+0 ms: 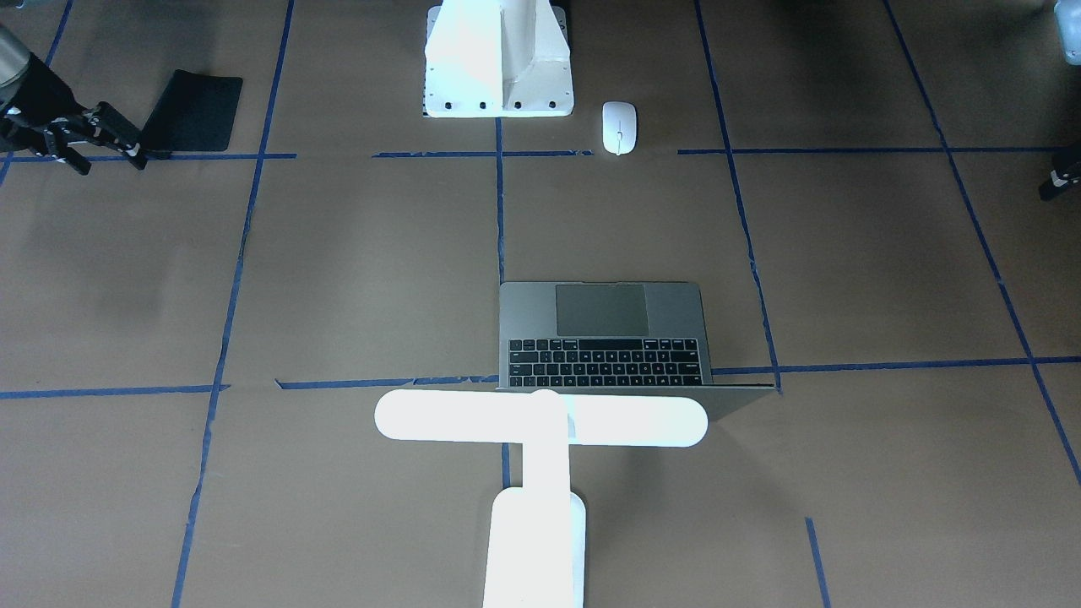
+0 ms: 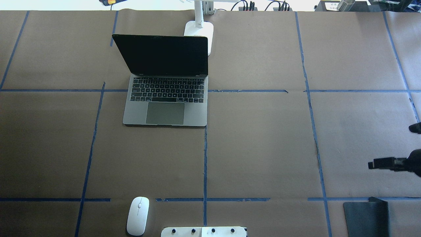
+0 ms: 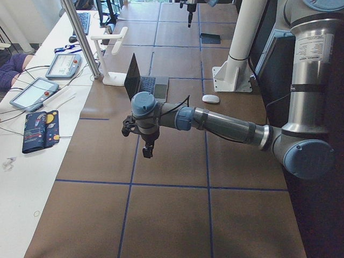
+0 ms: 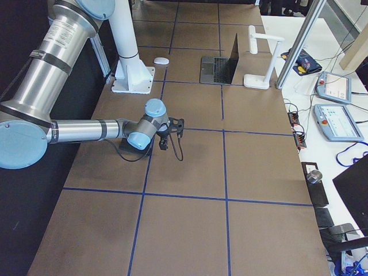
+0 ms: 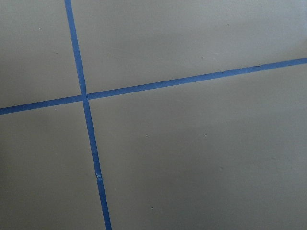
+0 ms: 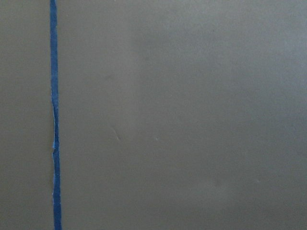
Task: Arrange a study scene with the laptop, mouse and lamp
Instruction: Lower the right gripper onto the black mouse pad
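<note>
White lamp head cropped, laptop overlapping base

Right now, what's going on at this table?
Nothing is being handled. The laptop sits open with the lamp standing just behind its screen. The mouse lies apart from them, near the robot's white pedestal. The right pincer hangs open and empty by the black mouse pad. The left pincer hovers over the table, far from all three things.
</note>
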`<state>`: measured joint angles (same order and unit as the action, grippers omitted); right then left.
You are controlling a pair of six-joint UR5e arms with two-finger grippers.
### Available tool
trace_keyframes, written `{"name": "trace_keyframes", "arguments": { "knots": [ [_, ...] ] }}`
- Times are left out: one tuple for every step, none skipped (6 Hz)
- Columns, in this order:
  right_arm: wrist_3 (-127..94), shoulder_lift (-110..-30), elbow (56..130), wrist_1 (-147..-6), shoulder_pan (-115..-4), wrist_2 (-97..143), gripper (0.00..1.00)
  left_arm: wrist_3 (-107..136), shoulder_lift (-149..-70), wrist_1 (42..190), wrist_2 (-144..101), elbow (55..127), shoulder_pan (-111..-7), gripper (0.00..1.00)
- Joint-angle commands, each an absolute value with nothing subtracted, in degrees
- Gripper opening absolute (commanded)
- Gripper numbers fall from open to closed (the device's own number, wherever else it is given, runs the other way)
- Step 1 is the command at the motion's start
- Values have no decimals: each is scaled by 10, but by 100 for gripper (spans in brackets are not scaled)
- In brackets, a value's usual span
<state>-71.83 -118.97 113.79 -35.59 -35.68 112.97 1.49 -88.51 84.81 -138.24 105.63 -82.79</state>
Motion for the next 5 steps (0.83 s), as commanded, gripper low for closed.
{"name": "trace_keyframes", "arguments": {
  "knots": [
    [-802, -1236, 1140, -334, -212, 1023, 100, 15, -882, 849, -1383, 1062, -828, 100],
    [-804, -1275, 1140, -303, -190, 1020, 99, 15, -882, 849, -1383, 1063, -828, 100],
    [-804, -1299, 1139, -279, -174, 1020, 98, 15, -882, 849, -1383, 1063, -828, 100],
    [-837, -1288, 1127, -279, -120, 971, 97, 14, -882, 849, -1383, 1064, -828, 100],
    [-892, -1282, 1122, -280, -46, 902, 97, 14, -882, 849, -1383, 1064, -828, 100]
  ]
}}
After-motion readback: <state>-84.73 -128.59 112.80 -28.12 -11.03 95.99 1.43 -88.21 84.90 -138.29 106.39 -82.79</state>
